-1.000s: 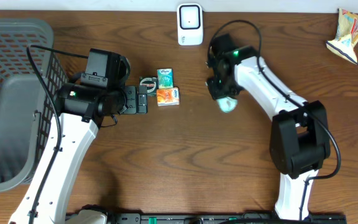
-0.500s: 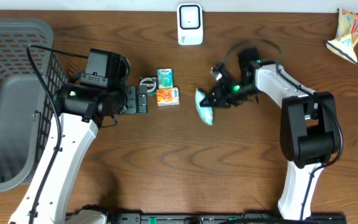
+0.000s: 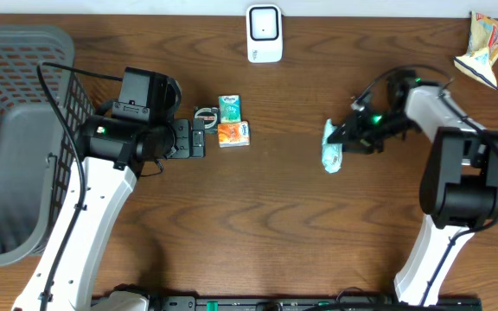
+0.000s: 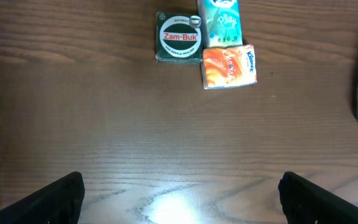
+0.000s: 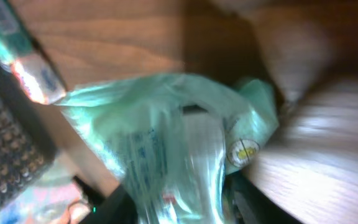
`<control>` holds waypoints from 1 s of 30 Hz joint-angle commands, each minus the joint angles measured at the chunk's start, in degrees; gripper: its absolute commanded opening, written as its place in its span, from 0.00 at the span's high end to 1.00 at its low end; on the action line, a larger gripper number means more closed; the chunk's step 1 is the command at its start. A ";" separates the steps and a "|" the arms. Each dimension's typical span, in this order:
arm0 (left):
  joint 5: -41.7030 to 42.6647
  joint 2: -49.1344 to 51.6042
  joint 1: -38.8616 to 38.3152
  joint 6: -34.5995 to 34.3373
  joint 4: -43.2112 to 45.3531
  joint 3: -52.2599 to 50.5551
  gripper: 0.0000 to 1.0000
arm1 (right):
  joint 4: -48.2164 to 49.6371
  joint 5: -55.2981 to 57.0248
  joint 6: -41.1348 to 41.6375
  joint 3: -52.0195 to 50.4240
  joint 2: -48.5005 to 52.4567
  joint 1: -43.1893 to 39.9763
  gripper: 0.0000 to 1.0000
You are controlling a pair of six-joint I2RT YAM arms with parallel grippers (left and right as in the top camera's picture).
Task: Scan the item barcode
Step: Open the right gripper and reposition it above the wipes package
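A light green plastic packet (image 3: 332,145) sits low over the wood right of centre, at the tip of my right gripper (image 3: 347,138). In the right wrist view the packet (image 5: 173,143) fills the space between the two dark fingers of that gripper (image 5: 179,208). The picture is blurred, so whether they still press on it is unclear. The white scanner (image 3: 264,34) stands at the back edge, well apart from the packet. My left gripper (image 3: 199,138) rests wide open over bare wood (image 4: 179,199), with nothing between its fingers.
A Zam-Buk tin (image 4: 179,38), a teal tissue pack (image 4: 218,22) and an orange tissue pack (image 4: 229,65) lie together just ahead of the left gripper. A grey basket (image 3: 15,52) fills the far left. A crumpled snack bag (image 3: 482,39) lies at the back right corner.
My right arm has swung from near the scanner out to the right, carrying the green packet with it and turning it. The left arm has not moved.
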 commanded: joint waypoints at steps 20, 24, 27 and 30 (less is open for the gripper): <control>-0.33 -0.37 0.07 0.35 0.00 0.63 0.02 | -4.33 19.43 -2.32 11.26 -0.02 0.39 0.02; -0.31 -0.37 0.07 0.35 0.02 0.63 0.02 | 1.73 7.26 -7.13 5.60 0.13 -0.52 0.01; -0.31 -0.39 0.07 0.35 0.00 0.63 0.02 | 8.22 0.66 -7.67 -0.52 0.28 -0.26 0.06; -0.31 -0.37 0.07 0.35 0.00 0.63 0.02 | 10.51 -0.20 -7.41 -3.21 0.39 -0.04 0.26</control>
